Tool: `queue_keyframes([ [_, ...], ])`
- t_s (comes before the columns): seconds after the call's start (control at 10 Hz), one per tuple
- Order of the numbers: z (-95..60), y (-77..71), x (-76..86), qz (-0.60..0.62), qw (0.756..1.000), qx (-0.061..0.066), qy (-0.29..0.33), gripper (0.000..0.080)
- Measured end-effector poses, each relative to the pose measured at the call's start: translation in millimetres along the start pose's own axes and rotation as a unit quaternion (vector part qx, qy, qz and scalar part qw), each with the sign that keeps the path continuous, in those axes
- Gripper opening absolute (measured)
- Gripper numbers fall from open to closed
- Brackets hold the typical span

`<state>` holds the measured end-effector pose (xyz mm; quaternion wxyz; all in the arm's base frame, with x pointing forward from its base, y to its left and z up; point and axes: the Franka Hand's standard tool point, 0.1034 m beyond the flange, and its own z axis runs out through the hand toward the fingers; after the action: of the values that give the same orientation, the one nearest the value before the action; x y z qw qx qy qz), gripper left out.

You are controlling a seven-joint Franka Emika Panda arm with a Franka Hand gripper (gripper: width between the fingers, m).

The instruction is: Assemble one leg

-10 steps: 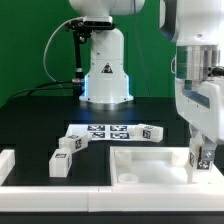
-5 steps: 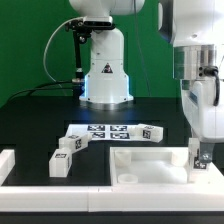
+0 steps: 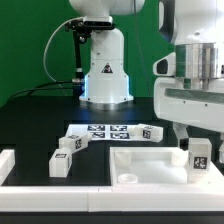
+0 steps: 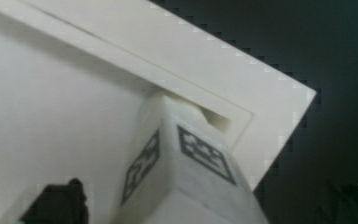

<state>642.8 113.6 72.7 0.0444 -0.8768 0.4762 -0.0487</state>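
White leg (image 3: 200,154) stands upright between the end effector (image 3: 199,160) fingers.

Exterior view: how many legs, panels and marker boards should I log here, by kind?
Marker board: 1
Panel: 1
Legs: 4, namely the upright leg, the front leg, the tagged leg behind it, and the leg beside the marker board
Total: 6

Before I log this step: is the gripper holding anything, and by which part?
No. The gripper has let go of the leg, which stands upright in the corner of the white panel.
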Motion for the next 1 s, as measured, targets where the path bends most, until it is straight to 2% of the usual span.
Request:
queue_keyframes([
  [0.2,-1.3,1.1,4.7,-0.159,0.987,-0.005,0.003,0.0649],
  [0.4,-0.6,2.2,6.7,-0.303,0.953,-0.008,0.005,0.0649],
  [0.6,-0.4,-0.6,5.8,-0.35,0.937,-0.004,0.015,0.0649],
  [0.7,-0.3,-0.4,5.9,-0.335,0.942,-0.004,0.015,0.0649],
  [0.9,-0.2,-0.4,5.9,-0.314,0.949,-0.003,0.015,0.0397],
  [1.0,-0.1,-0.3,5.9,-0.282,0.959,-0.003,0.015,0.0397],
])
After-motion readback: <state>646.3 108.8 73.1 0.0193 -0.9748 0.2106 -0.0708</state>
